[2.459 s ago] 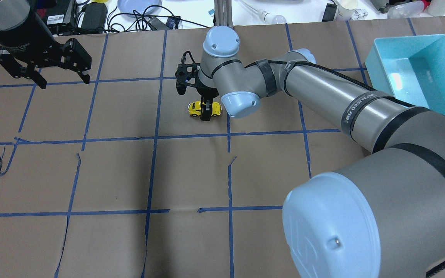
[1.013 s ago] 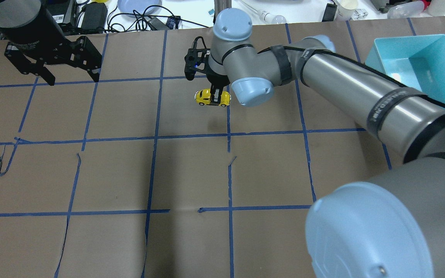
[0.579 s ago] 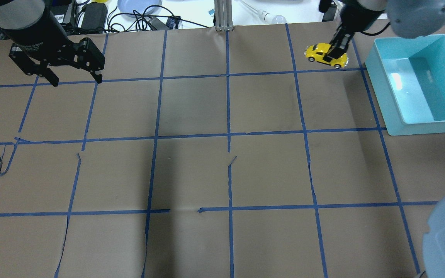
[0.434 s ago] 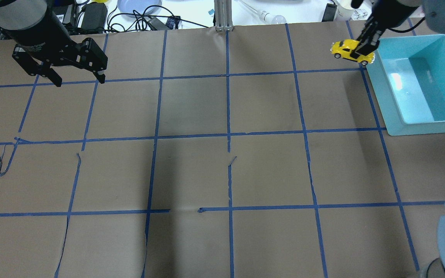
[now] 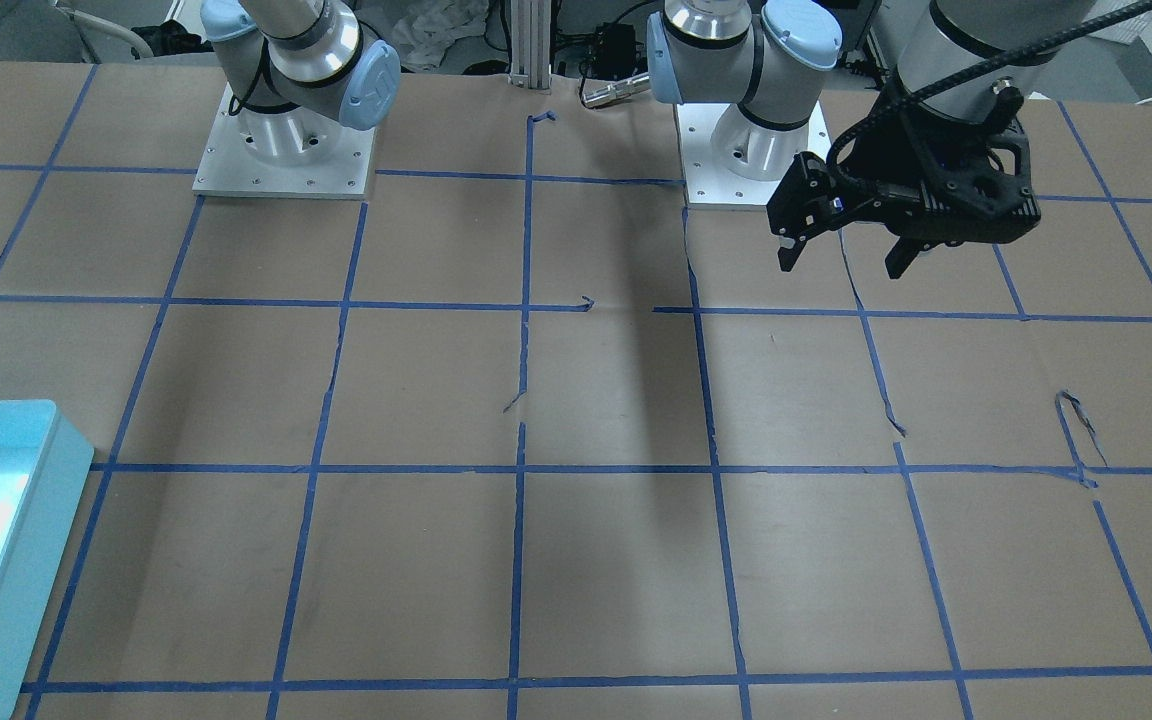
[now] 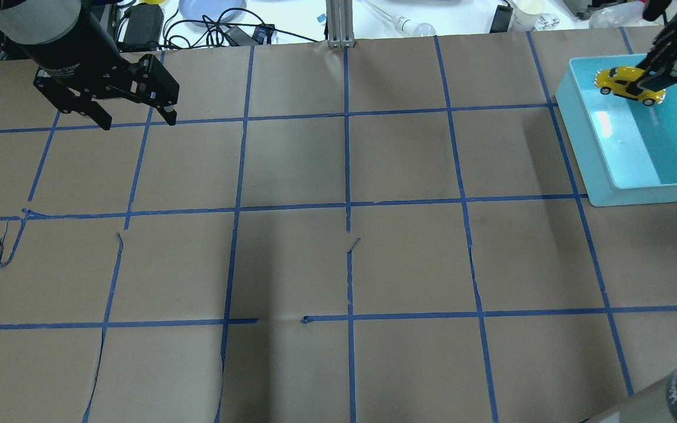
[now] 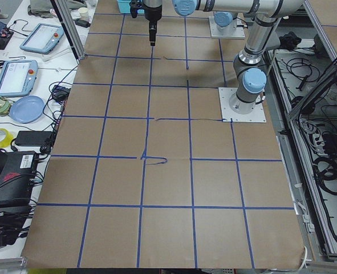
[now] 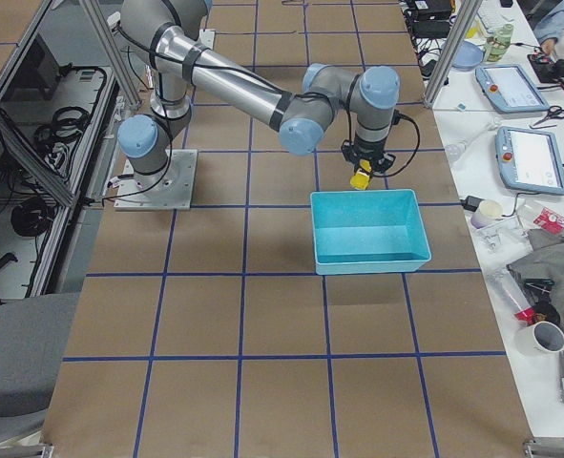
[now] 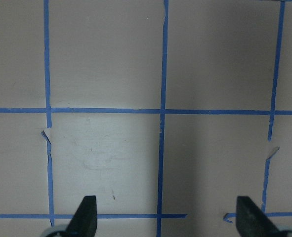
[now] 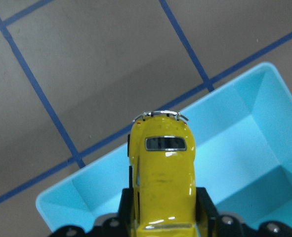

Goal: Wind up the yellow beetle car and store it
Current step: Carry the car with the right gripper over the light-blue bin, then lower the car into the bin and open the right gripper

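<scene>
The yellow beetle car [image 6: 626,83] hangs in my right gripper [image 6: 649,82], which is shut on its sides. It is held in the air over the far left corner of the light-blue bin [image 6: 576,147]. The right wrist view shows the car [image 10: 163,173] between the fingers [image 10: 205,207], roof up, above the bin's inside [image 10: 244,163]. In the exterior right view the car [image 8: 360,177] hangs at the bin's far rim [image 8: 363,195]. My left gripper [image 6: 137,122] is open and empty, above the table's far left [image 5: 844,266].
The table is brown paper with a blue tape grid, torn in places [image 6: 3,249]. The bin [image 5: 6,560] sits at the table's right end. Cables, a blue plate [image 6: 212,9] and bottles lie beyond the far edge.
My right arm lifted the car from the table's middle and swung it right to above the bin. My left gripper drifted slightly right, still open.
</scene>
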Controlling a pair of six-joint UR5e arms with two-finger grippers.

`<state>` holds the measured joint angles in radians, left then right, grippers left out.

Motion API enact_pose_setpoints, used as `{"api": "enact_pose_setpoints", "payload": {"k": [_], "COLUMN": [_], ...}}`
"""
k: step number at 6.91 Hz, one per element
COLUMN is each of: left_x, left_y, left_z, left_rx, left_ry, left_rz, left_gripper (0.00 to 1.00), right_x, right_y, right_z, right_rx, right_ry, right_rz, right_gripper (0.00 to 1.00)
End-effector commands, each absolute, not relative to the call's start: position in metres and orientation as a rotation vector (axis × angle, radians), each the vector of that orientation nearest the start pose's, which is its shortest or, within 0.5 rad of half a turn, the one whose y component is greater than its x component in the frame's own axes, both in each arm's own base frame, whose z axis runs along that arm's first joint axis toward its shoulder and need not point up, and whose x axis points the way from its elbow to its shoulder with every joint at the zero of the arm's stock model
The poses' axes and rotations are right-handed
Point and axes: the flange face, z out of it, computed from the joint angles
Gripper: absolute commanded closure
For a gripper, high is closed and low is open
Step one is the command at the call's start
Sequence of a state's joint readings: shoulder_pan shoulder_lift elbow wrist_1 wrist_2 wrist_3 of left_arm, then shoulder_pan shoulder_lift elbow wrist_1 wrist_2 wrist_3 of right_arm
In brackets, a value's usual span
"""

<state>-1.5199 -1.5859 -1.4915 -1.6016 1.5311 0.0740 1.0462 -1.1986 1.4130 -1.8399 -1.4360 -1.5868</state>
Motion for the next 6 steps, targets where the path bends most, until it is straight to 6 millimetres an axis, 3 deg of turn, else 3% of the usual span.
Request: {"api": "enact_pose_setpoints", "payload": {"k": [1,4,6], "left_x": [-0.115,-0.112,-0.112], "left_y": [-0.502,-0.5,-0.498], "left_z": [0.518,0.517,0.519], "left_rx": [0.064,0.054,0.054], "left_ry": [3.174,3.174,3.176], "left_rz": [-0.047,-0.043,-0.045], "left_gripper": [0.0,0.0,0.0], "right_x": [-0.253,-0.262,-0.273], "right_y": [-0.628,-0.638,-0.657], "right_z": [0.348,0.308,0.267], "right_rx": [-1.565,-1.644,-2.003], "right_ry": [2.709,2.622,2.429], "right_rz": [-0.192,-0.189,-0.242], "right_gripper": [1.0,1.0,1.0]}}
